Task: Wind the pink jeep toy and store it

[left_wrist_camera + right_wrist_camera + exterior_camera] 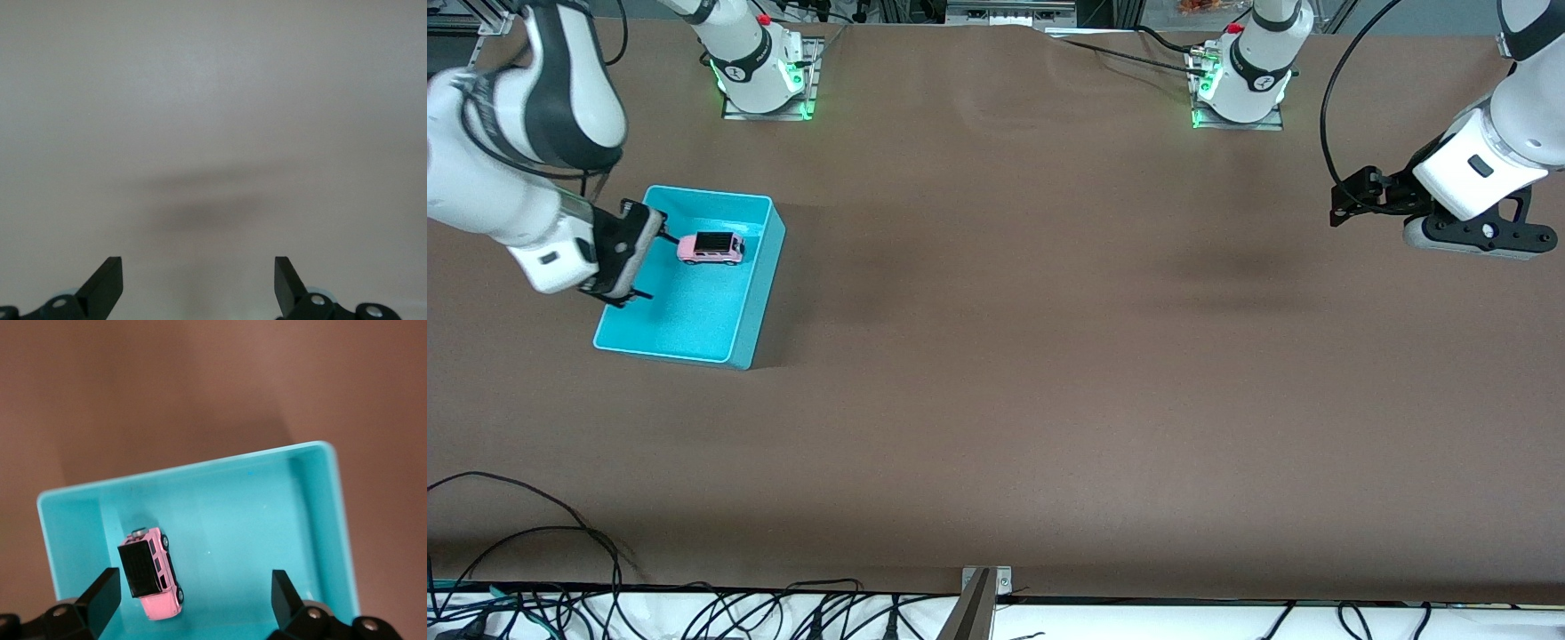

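Inside the turquoise bin (694, 311), toward the right arm's end of the table, the pink jeep toy (711, 248) is sitting on its wheels on the bin floor, in the part of the bin farther from the front camera. My right gripper (649, 258) is hanging over the bin edge just beside the jeep, with its fingers spread wide and gripping nothing.

My right wrist view is showing the jeep (153, 573) lying close to one bin wall (57, 540), with its black roof facing up and both fingertips (107, 587) standing clear of it. The front view is showing my left gripper (1343, 200), which is waiting in the air over the left arm's end of the table. My left wrist view is showing its fingertips (107, 277) released and wide apart, over bare surface.

The brown table (1049, 356) is carrying a soft shadow under each arm. Black cables (605, 613) are lying along the edge nearest the front camera.
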